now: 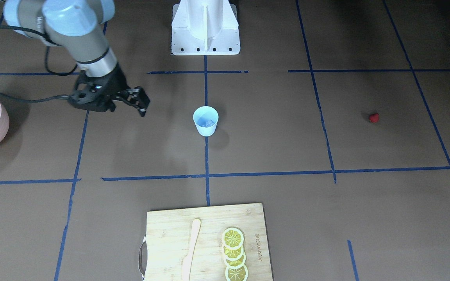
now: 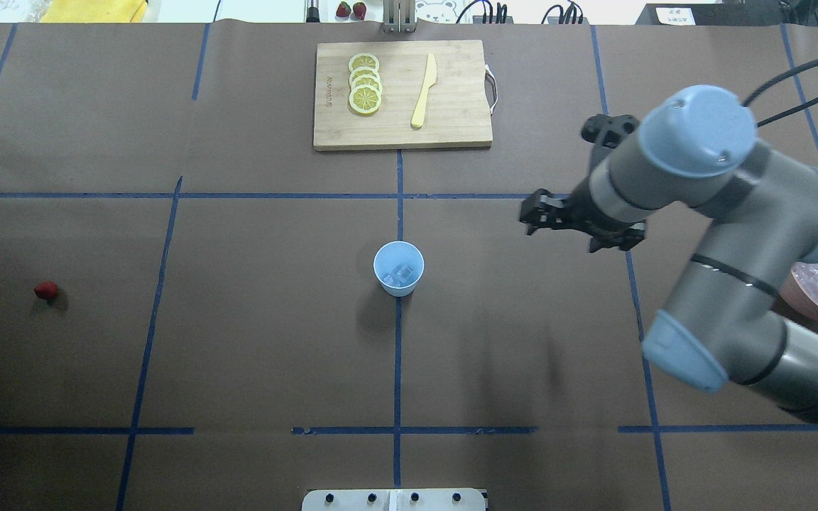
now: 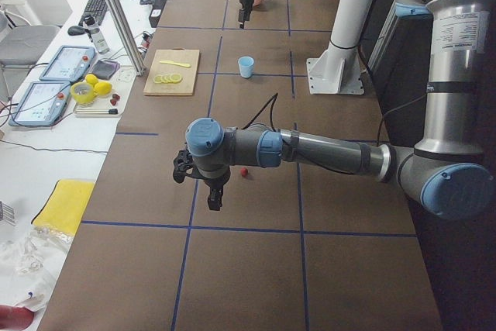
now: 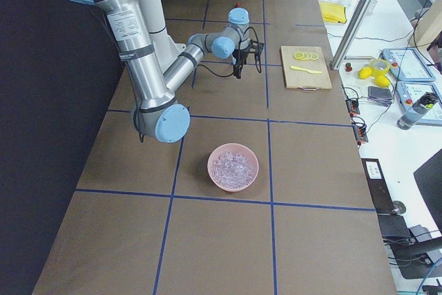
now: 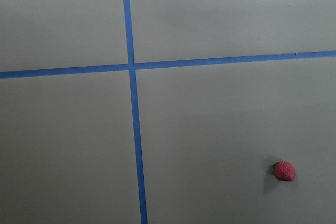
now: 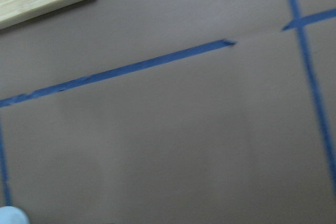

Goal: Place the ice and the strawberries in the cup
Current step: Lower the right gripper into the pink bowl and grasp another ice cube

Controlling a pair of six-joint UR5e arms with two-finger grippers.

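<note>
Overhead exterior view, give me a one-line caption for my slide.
Ice cubes already in the light-blue cup, right gripper off to its right, strawberry untouched far to the left.

Robotics lab. Bench (image 2: 238,341) papered brown, gridded in blue tape (image 2: 397,355). Two industrial arms (image 3: 325,153). Teach pendants (image 3: 68,63), keyboard (image 3: 97,5) on white side table (image 3: 46,168).

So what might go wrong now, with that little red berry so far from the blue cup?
The strawberry is tiny and lies loose on the table; the left gripper near it might nudge it away instead of pinching it.
The cup stands free, holding ice; a bump while dropping the berry could tip it.
The right gripper hangs close to the cup, so the two grippers might crowd each other.
</note>
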